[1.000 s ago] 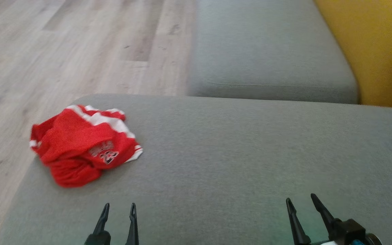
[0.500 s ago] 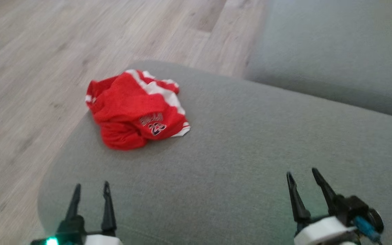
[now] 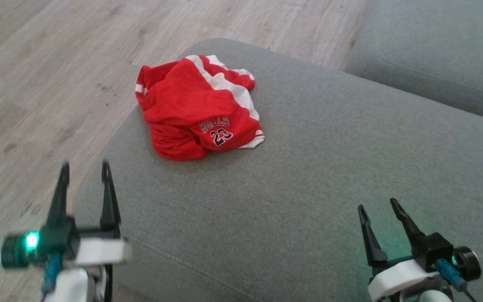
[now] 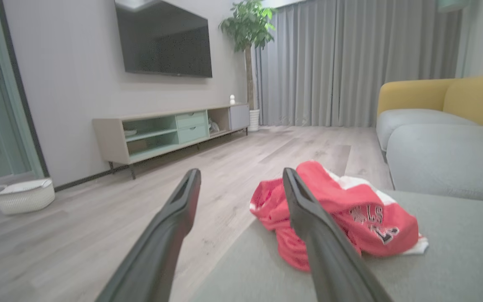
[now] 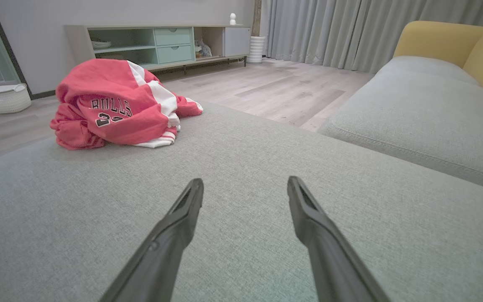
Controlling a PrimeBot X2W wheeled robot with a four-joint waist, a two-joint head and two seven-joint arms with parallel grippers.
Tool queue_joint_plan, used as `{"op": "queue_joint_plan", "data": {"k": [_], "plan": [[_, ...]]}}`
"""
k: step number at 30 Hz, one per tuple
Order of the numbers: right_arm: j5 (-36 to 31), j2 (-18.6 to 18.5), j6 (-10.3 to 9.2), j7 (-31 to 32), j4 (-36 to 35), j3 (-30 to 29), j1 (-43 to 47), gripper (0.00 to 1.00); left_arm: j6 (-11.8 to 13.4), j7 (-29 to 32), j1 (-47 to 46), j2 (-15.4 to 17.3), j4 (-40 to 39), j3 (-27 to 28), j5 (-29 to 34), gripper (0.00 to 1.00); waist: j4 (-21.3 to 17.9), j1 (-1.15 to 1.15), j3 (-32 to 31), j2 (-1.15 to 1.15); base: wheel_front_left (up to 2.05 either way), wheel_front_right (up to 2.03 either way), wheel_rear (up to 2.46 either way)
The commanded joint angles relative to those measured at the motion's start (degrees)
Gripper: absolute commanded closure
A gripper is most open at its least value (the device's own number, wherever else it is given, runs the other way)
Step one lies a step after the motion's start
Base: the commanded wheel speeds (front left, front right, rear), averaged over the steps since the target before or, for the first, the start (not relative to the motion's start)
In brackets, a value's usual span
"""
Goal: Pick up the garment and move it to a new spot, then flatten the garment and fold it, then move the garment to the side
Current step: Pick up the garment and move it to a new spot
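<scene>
– Red jersey [image 3: 197,109] lay crumpled at the far left corner of the grey seat [image 3: 308,188], white stripes on top, "BULLS 23" facing the robot!
– And both grippers stood clear of it. Where was the left gripper [image 3: 84,167]?
– Out at the seat's near left edge, fingers spread wide, gripping nothing. One finger showed over the wood floor [image 3: 36,84], the other over the seat's rim. The jersey sat ahead of it and a touch to its right, well apart.
– And the right gripper [image 3: 377,205]?
– Wide open too, and empty! It hung over bare grey fabric at the near right, with the jersey far off to its left.
– How close was that jersey to the drop?
– Right at the rounded edge, with the floor just beyond.
– What else was around?
– A second grey cushion [image 3: 434,54] lay at the far right. The left wrist view caught a white basket [image 4: 23,195] on the floor by the wall, a low cabinet [image 4: 162,130] and a dark TV [image 4: 164,40] above it.
</scene>
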Motion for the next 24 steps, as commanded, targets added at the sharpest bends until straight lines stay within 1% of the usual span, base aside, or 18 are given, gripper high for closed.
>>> {"op": "queue_joint_plan", "data": {"k": [1,4,7,11,12,16,18,20,24], "plan": [[-1.1,-0.5,0.43,-0.6,-1.9,0.3,-1.4,0.0,-1.1,-0.5,-5.8,1.7,-1.9,2.0,0.5,0.0,0.9,-0.01,0.9,0.0,0.0,0.0,0.0],[-2.4,-1.4,0.43,-0.6,-2.6,-0.2,0.1,0.0,-4.5,-0.5,-12.2,3.8,1.2,0.6,0.9,0.0,1.0,-0.01,1.6,0.0,0.0,0.0,0.0],[-3.5,-3.7,0.43,-0.6,-3.5,1.3,-0.4,0.0,-6.7,-0.5,-19.9,5.7,5.5,-0.5,1.3,0.0,-1.1,-0.01,5.1,0.0,0.0,0.0,0.0],[-3.6,-7.5,0.43,-0.6,-4.3,2.4,-2.1,0.0,-9.1,1.6,-32.0,7.0,12.5,-2.2,1.1,0.0,-4.2,-0.01,9.6,0.0,0.0,0.0,0.0],[-3.5,-9.1,0.43,-0.6,-4.7,2.9,-2.8,0.0,-9.9,3.1,-37.4,7.5,16.9,-2.8,0.7,0.0,-5.8,-0.01,11.5,0.0,0.0,0.0,0.0],[-3.2,-11.6,0.43,-0.6,-5.3,3.7,-3.5,0.0,-11.0,7.7,-46.7,8.5,27.3,-3.6,-0.6,0.0,-8.8,-0.01,14.5,0.0,0.0,0.0,0.0],[-3.1,-12.6,0.43,-0.6,-5.7,3.8,-3.9,0.0,-11.1,10.7,-50.4,9.5,32.7,-3.4,-1.1,0.0,-10.2,-0.01,16.1,0.0,0.0,0.0,0.0],[-3.0,-13.5,0.43,-0.6,-6.0,3.8,-4.4,0.0,-10.6,13.9,-53.1,10.7,37.7,-3.1,-1.1,0.0,-11.6,-0.01,17.5,0.0,0.0,0.0,0.0],[-2.8,-14.5,0.43,-0.6,-6.9,3.6,-5.3,0.0,-10.6,20.7,-56.7,12.7,46.6,-2.2,-2.0,0.0,-13.7,-0.01,20.0,0.0,0.0,0.0,0.0]]}}
